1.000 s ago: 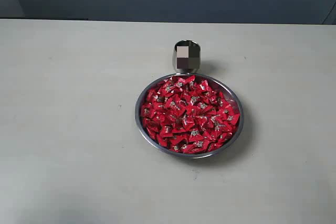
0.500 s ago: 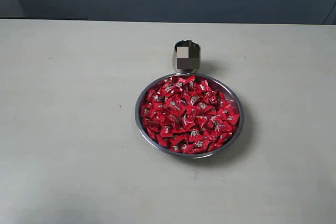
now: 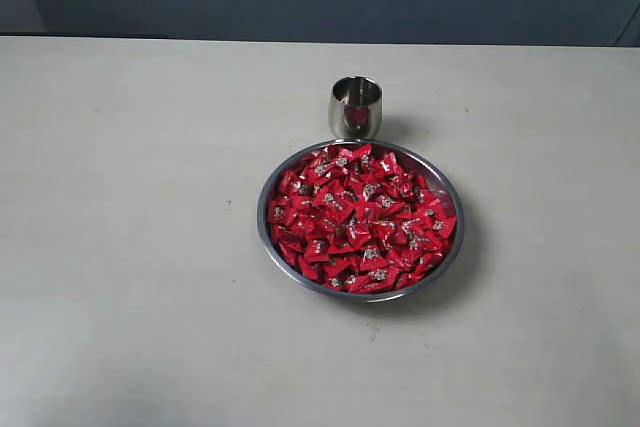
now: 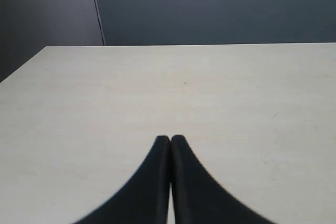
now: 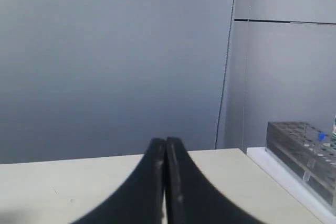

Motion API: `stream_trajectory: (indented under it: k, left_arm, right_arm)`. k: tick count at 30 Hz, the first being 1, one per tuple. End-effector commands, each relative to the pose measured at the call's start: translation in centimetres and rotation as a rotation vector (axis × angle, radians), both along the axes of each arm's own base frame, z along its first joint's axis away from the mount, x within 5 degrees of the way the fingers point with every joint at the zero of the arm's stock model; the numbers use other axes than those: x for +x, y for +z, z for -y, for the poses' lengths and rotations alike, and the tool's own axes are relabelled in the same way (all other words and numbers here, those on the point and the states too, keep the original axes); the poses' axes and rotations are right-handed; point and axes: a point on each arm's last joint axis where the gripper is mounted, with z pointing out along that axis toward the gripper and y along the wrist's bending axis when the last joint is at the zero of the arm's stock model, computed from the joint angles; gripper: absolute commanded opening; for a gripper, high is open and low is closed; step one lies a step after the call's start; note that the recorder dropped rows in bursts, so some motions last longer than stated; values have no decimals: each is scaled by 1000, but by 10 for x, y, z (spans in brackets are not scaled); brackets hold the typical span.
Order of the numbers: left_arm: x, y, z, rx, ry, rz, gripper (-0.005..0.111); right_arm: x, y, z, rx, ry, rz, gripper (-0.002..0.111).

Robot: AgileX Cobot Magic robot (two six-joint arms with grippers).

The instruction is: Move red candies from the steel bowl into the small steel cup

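Exterior view and both wrist views. The pale table [image 3: 120,197] fills the exterior view. The steel bowl [image 3: 262,232] sits just off the view's centre, toward 4 o'clock. It is heaped almost to the rim with red candies [image 3: 360,217]. The small steel cup [image 3: 355,107] stands upright at the bowl's 12 o'clock, just beside the rim.

Neither arm appears in the exterior view. The left gripper [image 4: 170,139] has its black fingers pressed together over bare table. The right gripper [image 5: 165,141] is likewise pressed together and faces a grey wall, with a clear rack [image 5: 302,153] at the table's edge.

The step in hand is judged to be the first approach; no candy is held. A sound approach spreads the fingers before descending. It targets a candy lying proud near the 12 o'clock rim and pinches across a twisted end, which keeps the carry to the cup short. The release should come low over the narrow mouth.

Contact between the cup's foot and the bowl's rim cannot be told. A red patch shows on the cup's wall and may be a reflection. The cup's floor is hidden, as are the lower candy layers.
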Motion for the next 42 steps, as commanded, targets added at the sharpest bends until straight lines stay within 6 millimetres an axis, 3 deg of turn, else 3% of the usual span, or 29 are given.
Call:
stream_trajectory:
  k: [1,5,11,15,27,32,35,42]
  left_arm:
    - [0,-1,0,-1,1,3,0]
    - [0,-1,0,-1,1,3,0]
    - [0,-1,0,-1,1,3,0]
    - [0,-1,0,-1,1,3,0]
    - [0,-1,0,-1,1,3,0]
    - [0,-1,0,-1,1,3,0]
    - [0,-1,0,-1,1,3,0]
    - [0,-1,0,-1,1,3,0]
  right_arm:
    - [-1,1,0,9,-4,23,-1]
    - [-2,7,1,18,-10,80,-1]
    - [-7,20,11,417,-24,282,-1]
    - [-11,26,17,470,-54,381,-1]
    - [-8,21,15,548,-21,324,-1]
    - [-9,23,14,675,34,359,-1]
    - [-6,20,7,674,87,269,-1]
    - [-7,66,-2,543,106,91,-1]
